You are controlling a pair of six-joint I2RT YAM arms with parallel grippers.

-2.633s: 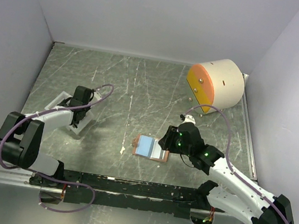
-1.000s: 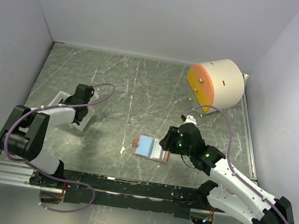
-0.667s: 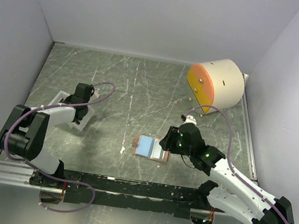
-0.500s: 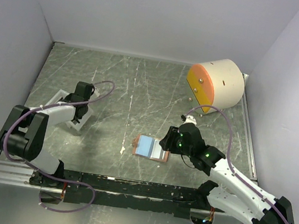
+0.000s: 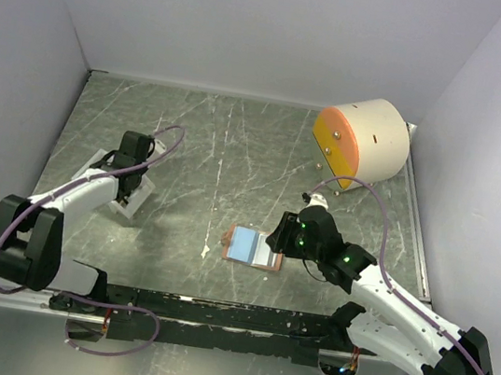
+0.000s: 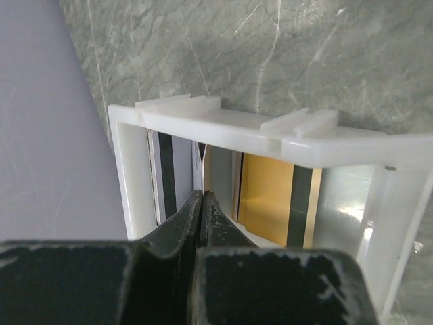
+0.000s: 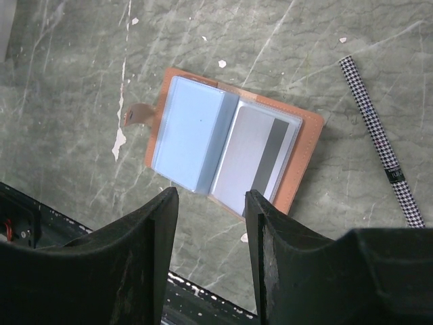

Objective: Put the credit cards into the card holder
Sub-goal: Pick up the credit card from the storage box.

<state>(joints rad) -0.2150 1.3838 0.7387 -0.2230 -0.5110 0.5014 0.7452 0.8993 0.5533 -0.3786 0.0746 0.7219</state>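
Inspecting the left gripper (image 6: 201,203): jaws are pressed together inside the white tray (image 6: 223,125), tips set against the upright edges of the credit cards (image 6: 267,196) standing just ahead of them. Whether a card is actually pinched between the pads cannot be confirmed. Risk one is an empty grasp, or two cards taken at once, since the amber and dark cards stand close beside the tips. Risk two is a lift dragging the light tray, whose wall sits tight against the claw's side. The right gripper (image 7: 210,195) hangs with jaws apart directly above the card holder (image 7: 304,135), which lies opened flat beneath it with a pale blue card (image 7: 189,135) and a grey striped card (image 7: 254,159) in its sleeves. Unrestrained, the holder may slide or fold shut during insertion. A checked pen (image 7: 379,142) lies off to that claw's side, a possible snag.
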